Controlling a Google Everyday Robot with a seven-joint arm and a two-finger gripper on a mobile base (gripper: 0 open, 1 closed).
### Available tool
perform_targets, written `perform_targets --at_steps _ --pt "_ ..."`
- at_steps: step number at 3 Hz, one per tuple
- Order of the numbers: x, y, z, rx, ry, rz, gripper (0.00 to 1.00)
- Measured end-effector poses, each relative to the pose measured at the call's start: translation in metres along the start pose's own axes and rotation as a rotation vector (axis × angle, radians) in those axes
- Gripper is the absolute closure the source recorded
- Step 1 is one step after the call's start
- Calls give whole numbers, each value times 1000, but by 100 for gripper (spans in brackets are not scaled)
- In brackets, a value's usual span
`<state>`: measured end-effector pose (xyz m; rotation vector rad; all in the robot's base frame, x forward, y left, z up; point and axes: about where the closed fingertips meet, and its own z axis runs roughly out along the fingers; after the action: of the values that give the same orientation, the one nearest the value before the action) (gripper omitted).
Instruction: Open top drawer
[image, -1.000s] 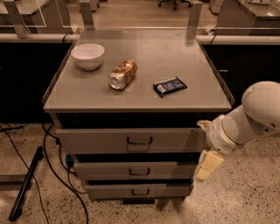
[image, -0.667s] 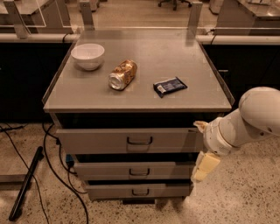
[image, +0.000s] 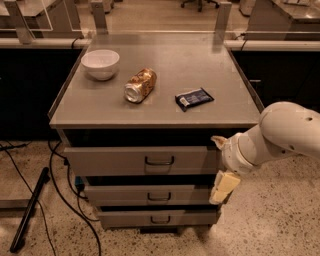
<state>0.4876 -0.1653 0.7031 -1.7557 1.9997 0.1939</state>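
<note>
The top drawer (image: 115, 161) is the widest grey front of the cabinet, just under the tabletop, with a dark wire handle (image: 159, 161) at its centre. A dark gap shows above it. My gripper (image: 220, 165) is at the right end of that drawer front, well to the right of the handle and at about its height. Its two cream fingers stand apart, one tip (image: 218, 141) above and one finger (image: 223, 187) below, holding nothing. The white arm (image: 280, 135) reaches in from the right.
Two narrower drawers (image: 150, 196) sit below the top one. On the cabinet top (image: 200, 60) are a white bowl (image: 100, 63), a can lying on its side (image: 140, 85) and a dark packet (image: 194, 98). Cables and a black rod (image: 30, 210) lie on the floor at the left.
My arm and gripper have moved a little to the left, closer to the right end of the drawer fronts. The drawers and tabletop objects have not moved.
</note>
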Motion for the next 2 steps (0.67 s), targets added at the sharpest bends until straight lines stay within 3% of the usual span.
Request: perform_targets --at_steps 2 --pt "-1 -18 24 -15 7 -9 0"
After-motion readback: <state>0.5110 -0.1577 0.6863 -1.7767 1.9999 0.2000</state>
